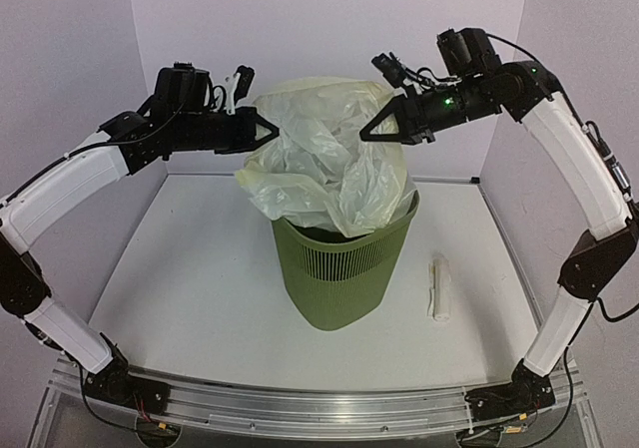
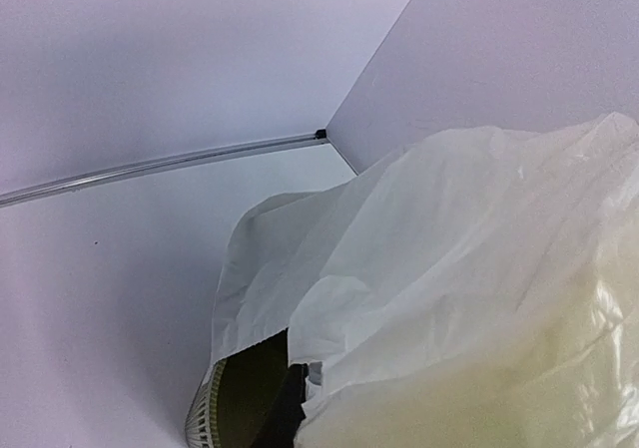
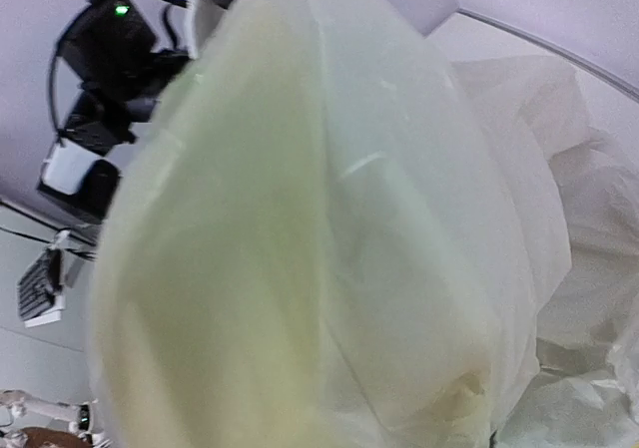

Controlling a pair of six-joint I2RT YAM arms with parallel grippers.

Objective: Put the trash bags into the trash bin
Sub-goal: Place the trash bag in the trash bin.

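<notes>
The olive-green trash bin [image 1: 344, 273] stands mid-table. A pale, crinkly trash bag [image 1: 321, 154] billows above it, its lower part tucked inside the rim. My left gripper [image 1: 268, 129] is shut on the bag's left edge, level with its upper half. My right gripper [image 1: 370, 131] is shut on the bag's right side at about the same height. In the left wrist view the trash bag [image 2: 469, 298] hides most of my fingers, and the trash bin's rim [image 2: 205, 413] shows below. In the right wrist view the trash bag [image 3: 339, 238] covers the jaws completely.
A small white roll [image 1: 439, 288] lies on the table right of the bin. White walls close in the back and both sides. The left arm's wrist [image 3: 100, 79] shows beyond the film in the right wrist view.
</notes>
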